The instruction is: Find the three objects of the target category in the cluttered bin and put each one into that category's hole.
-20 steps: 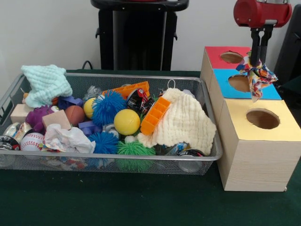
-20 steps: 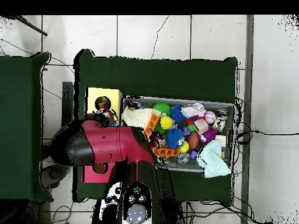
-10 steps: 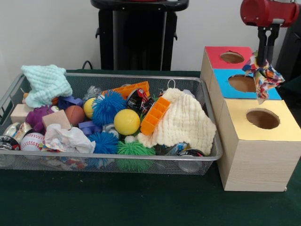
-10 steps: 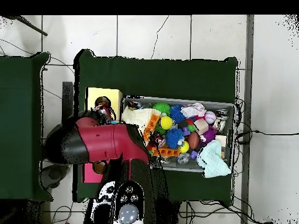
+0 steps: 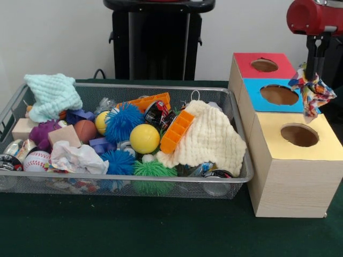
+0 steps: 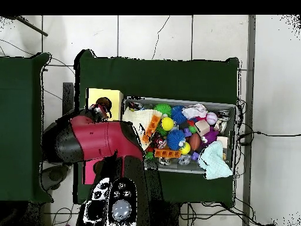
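While it hangs over the row of boxes at the right of the front view, the hand [image 5: 315, 68] is pinched tight on a crumpled polka-dot plastic bag [image 5: 313, 95], which dangles free below the black fingers. Over the last second the hand has slid rightward and slightly nearer along the boxes: it was above the blue-topped box [image 5: 276, 96], and now the bag hangs at that box's right edge, just beyond the far right corner of the yellow-topped box [image 5: 295, 160]. The yellow hole [image 5: 299, 135] lies nearer the camera and a little to the left of the bag, so the bag is not yet over it. In the overhead view the red arm [image 6: 97, 141] covers most of the boxes, and only a patch of the bag shows beside the yellow top.

I judge the carry almost done; a short move toward the near side should bring the bag above the yellow hole before release.

Left of the boxes, on the green desk [image 5: 161, 230], the wire-mesh bin [image 5: 128, 184] remains full. A crumpled white plastic bag [image 5: 77, 159] lies at its near left, among spiky balls and a baseball [image 5: 36, 160], still to be fetched.
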Action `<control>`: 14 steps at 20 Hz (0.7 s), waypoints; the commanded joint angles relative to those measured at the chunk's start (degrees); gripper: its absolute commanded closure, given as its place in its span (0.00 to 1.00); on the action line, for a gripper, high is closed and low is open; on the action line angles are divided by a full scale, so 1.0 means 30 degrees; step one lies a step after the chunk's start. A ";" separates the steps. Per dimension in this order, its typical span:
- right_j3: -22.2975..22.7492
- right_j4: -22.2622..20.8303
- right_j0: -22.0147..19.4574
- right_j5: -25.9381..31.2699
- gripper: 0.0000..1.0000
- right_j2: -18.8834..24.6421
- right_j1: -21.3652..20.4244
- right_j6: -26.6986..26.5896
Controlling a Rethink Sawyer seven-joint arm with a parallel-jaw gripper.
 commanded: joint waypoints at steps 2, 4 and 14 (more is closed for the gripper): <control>0.0158 0.0507 -0.0901 -0.1097 1.00 0.0868 0.1723 0.3994; 0.0306 0.0321 -0.1232 -0.1573 1.00 0.1107 0.1885 0.3683; 0.0345 -0.0133 -0.1066 -0.2672 1.00 0.0584 0.2661 0.3752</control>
